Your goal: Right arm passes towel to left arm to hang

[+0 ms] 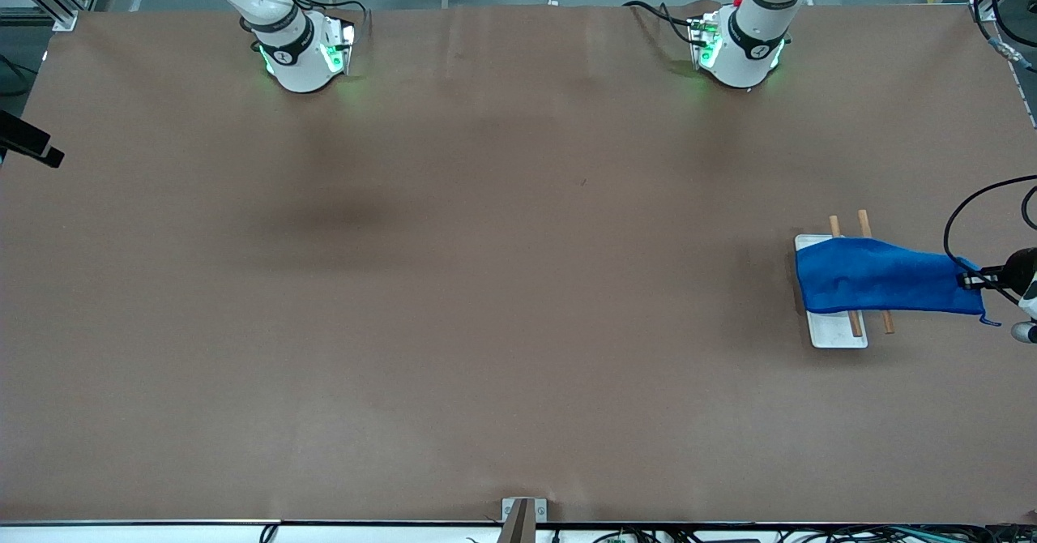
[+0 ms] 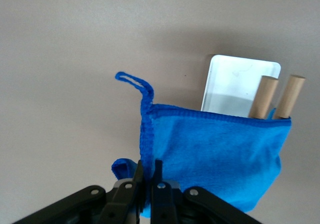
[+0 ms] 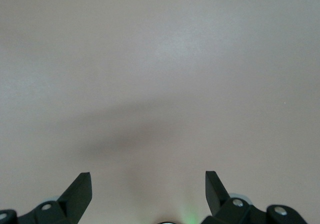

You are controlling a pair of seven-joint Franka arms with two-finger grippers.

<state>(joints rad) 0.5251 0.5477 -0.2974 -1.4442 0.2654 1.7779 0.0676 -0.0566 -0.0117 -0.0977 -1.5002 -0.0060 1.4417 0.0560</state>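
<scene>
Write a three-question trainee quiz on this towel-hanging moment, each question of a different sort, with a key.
1. True or false: the left gripper is shut on the towel.
2. Multiple choice: the towel lies draped over (A) a metal hook, (B) two wooden rods above a white tray, (C) the right arm's base.
3. Fill in: the right gripper is ____ and holds nothing, waiting over bare table.

Key: 1 true; 2 B; 3 open.
</scene>
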